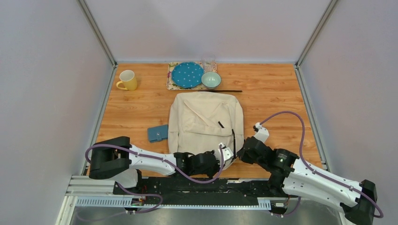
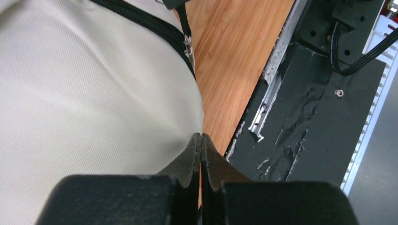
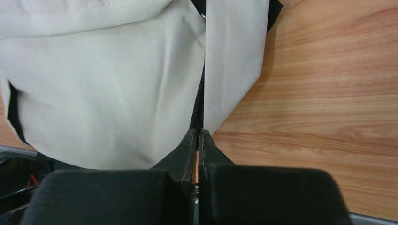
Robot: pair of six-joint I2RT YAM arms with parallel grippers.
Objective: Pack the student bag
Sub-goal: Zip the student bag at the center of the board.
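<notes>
Student bag (image 1: 205, 121) lies flat in the middle of the table (image 1: 136, 110), its near end toward the arm bases. Left gripper (image 2: 201, 138): fingers pressed fully together, tips against the cream fabric at the bag's near edge; I can't tell if any is pinched. Right gripper (image 3: 199, 133): closed tight too, tips at the black zipper line (image 3: 200, 101); whether it has hold is unclear.

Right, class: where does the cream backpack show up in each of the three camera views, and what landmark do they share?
Top external: the student bag lies flat at the centre of the picture.
Left wrist: the student bag fills the left side.
Right wrist: the student bag fills the upper left and centre.
Shared landmark: the wooden tabletop beside it.
</notes>
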